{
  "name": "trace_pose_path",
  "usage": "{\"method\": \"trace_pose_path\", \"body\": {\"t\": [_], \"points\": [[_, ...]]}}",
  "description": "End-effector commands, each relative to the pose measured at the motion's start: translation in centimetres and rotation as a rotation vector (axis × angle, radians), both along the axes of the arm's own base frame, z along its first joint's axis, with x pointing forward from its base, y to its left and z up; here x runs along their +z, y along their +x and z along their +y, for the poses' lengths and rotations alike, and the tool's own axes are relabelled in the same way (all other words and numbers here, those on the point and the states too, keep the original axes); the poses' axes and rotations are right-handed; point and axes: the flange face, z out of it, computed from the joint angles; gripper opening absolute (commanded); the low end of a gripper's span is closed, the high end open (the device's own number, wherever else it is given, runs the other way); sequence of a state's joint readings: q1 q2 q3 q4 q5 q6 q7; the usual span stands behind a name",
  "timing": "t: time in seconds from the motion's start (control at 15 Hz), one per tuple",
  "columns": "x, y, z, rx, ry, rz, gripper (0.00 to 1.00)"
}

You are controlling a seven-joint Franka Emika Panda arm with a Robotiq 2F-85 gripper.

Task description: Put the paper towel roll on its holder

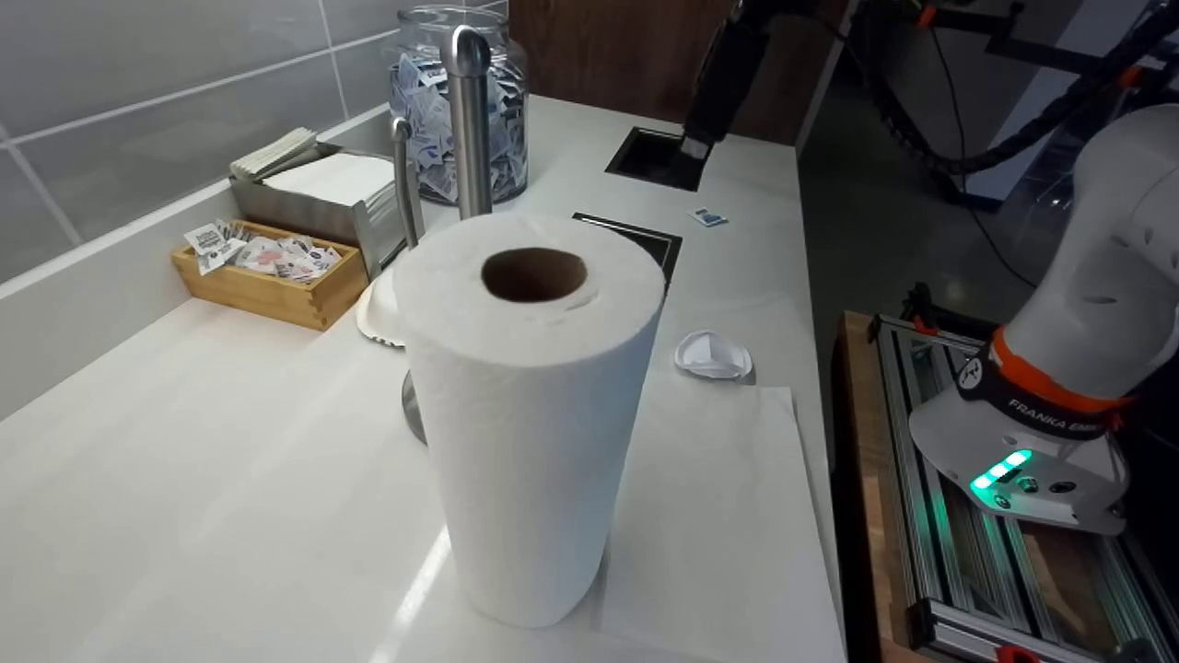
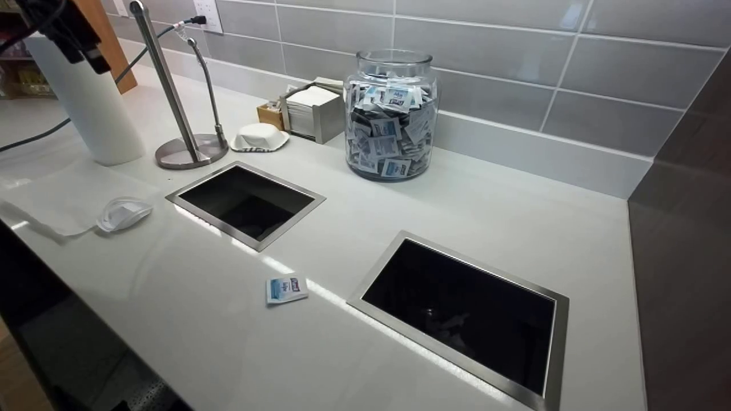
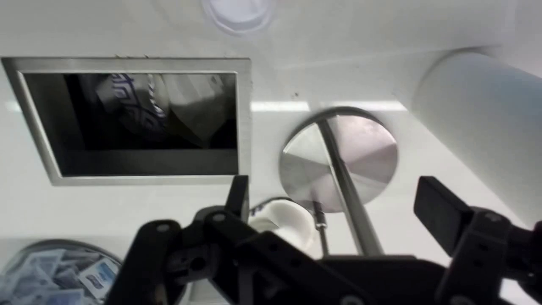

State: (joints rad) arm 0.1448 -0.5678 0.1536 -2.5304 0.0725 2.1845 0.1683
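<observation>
The paper towel roll [image 1: 530, 451] stands upright on the counter, its brown core open at the top. It shows in both exterior views [image 2: 97, 114] and at the right of the wrist view [image 3: 478, 118]. The metal holder [image 2: 171, 94] stands beside the roll with nothing on its rod; the roll partly hides it in an exterior view [image 1: 472, 147]. In the wrist view the holder's disc base [image 3: 372, 146] lies below and between my fingers. My gripper [image 3: 334, 203] is open and empty, above the counter. It also shows in both exterior views [image 1: 697, 145] [image 2: 88, 57].
Two metal-framed openings [image 2: 260, 245] [image 2: 557, 365] are cut in the counter. A glass jar of packets [image 2: 391, 125], a napkin stack [image 2: 311, 105], a wooden box [image 1: 276, 290] and a white paper bowl [image 2: 258, 138] stand near the wall. A white cup [image 2: 123, 216] lies near the front edge.
</observation>
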Motion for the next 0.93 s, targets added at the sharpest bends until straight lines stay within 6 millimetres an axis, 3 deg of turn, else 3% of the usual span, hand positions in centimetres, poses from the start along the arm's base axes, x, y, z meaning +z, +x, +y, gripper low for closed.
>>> {"method": "trace_pose_path", "body": {"t": [0.0,0.4,0.87], "points": [[1.4,1.9,5.5,0.064,0.096,-0.054,1.0],[2.2,4.0,11.4,0.151,0.198,-0.078,1.0],[2.0,4.3,14.1,0.194,0.236,-0.036,1.0]]}}
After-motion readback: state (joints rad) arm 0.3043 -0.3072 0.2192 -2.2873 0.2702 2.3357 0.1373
